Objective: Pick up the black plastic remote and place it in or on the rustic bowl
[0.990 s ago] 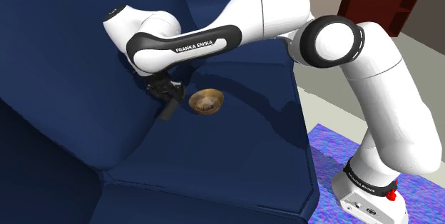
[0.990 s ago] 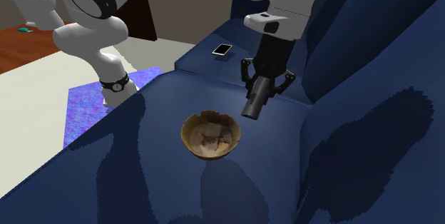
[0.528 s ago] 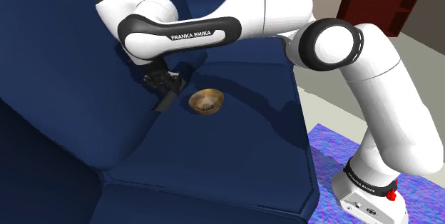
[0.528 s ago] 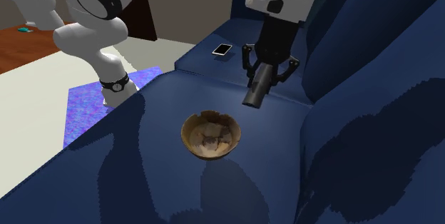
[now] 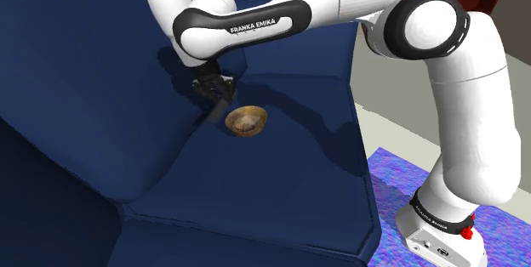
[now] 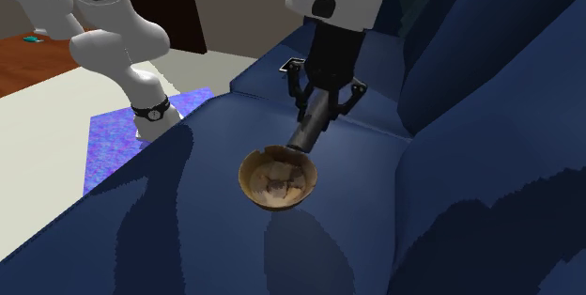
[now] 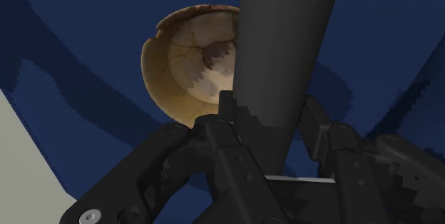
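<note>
Dark remote (image 6: 309,128) clasped in jaws, hanging tilted, lower end toward bowl (image 6: 272,186)

dark remote (image 6: 308,129) tilted in air, lower end near upright brown cracked bowl (image 6: 277,182)

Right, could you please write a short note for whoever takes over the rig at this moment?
Tool: shut on the remote, which is off the sofa.
Remote: tilted, with its lower end at the bowl's far rim in the second exterior view; contact cannot be told.
Bowl: upright on the sofa seat.
Done: pick-up.
Left: probably centre the remote over the bowl, lower it, open the tool.
</note>
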Robot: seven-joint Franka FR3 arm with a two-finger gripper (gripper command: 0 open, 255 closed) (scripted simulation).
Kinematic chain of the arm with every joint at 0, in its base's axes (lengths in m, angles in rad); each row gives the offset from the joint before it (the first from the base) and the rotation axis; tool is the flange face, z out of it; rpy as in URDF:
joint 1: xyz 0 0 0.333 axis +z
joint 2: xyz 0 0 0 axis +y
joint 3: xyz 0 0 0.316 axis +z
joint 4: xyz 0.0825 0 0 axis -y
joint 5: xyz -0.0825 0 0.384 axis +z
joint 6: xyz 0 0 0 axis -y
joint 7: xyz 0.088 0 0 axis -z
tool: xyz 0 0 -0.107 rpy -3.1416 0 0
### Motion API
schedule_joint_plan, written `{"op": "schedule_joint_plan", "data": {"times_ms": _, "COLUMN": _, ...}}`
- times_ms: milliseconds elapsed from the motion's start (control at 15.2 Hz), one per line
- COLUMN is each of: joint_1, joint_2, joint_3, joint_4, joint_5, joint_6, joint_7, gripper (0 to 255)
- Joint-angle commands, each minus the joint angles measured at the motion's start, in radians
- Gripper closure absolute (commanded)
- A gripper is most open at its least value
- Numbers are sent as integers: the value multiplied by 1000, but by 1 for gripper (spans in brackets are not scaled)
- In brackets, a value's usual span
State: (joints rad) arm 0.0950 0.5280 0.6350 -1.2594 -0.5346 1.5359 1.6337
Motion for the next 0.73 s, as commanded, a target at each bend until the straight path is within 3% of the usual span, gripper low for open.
{"op": "schedule_joint_plan", "data": {"times_ms": 0, "joint_1": -58, "joint_2": -40, "joint_3": -1, "joint_4": -68, "joint_5": 15, "joint_6": 41, "joint_7": -34, "gripper": 255}}
{"op": "schedule_joint_plan", "data": {"times_ms": 396, "joint_1": -235, "joint_2": -187, "joint_3": -11, "joint_4": -286, "joint_5": 75, "joint_6": 170, "joint_7": -154, "gripper": 255}}
{"op": "schedule_joint_plan", "data": {"times_ms": 660, "joint_1": -238, "joint_2": -180, "joint_3": -16, "joint_4": -330, "joint_5": 68, "joint_6": 218, "joint_7": -138, "gripper": 255}}
